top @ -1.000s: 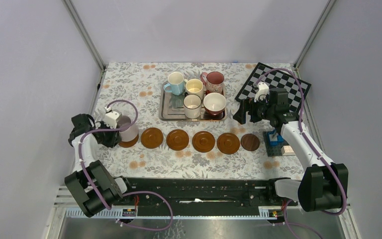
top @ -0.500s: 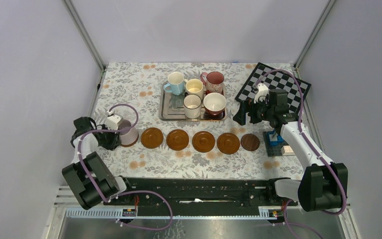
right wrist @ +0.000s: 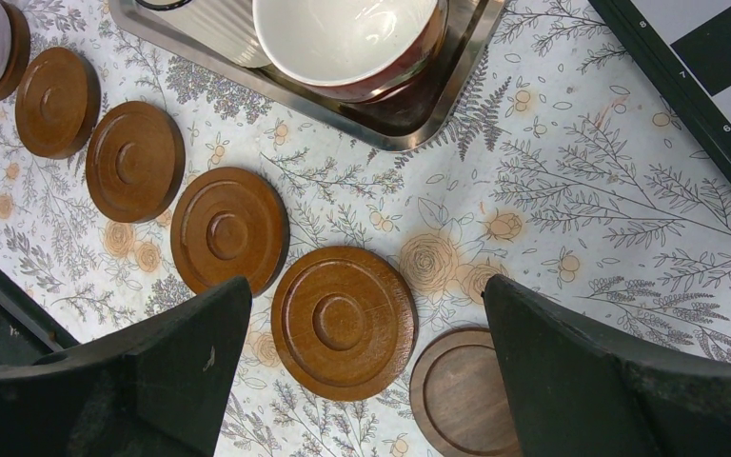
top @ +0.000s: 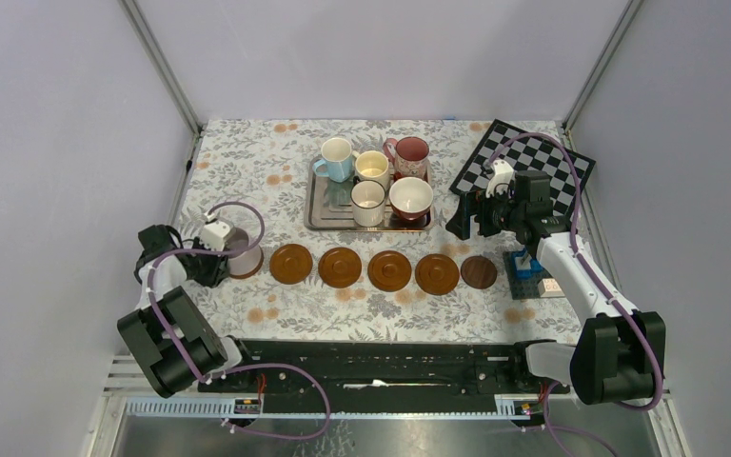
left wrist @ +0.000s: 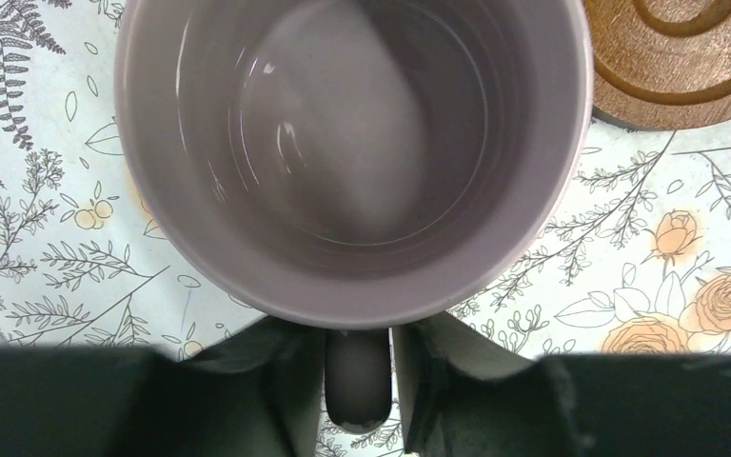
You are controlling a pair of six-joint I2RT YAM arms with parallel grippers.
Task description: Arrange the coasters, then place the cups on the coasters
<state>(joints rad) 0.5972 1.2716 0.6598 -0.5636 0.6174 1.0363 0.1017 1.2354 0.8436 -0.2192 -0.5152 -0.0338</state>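
A pale lilac cup (top: 245,256) stands upright on the leftmost coaster (right wrist: 14,59) of the row. My left gripper (top: 213,259) is open at its left side. Its fingers (left wrist: 276,381) flank the handle (left wrist: 357,381), with a thin gap on the right. Four more brown coasters (top: 290,263) (top: 340,268) (top: 389,270) (top: 437,273) and a darker one (top: 479,271) lie in a line with nothing on them. Several cups (top: 372,168) stand on the silver tray (top: 316,214). My right gripper (top: 468,217) hangs wide open and holds nothing, above the table (right wrist: 366,286) over the row's right end.
A checkerboard (top: 523,167) lies at the back right. Blue toy bricks (top: 525,264) sit under the right forearm, right of the dark coaster. The nearest tray cup is dark red with white inside (right wrist: 343,38). Walls close in on both sides.
The left gripper has set the lilac cup down level on its coaster and loosened its jaws from the handle. The right arm has not moved.
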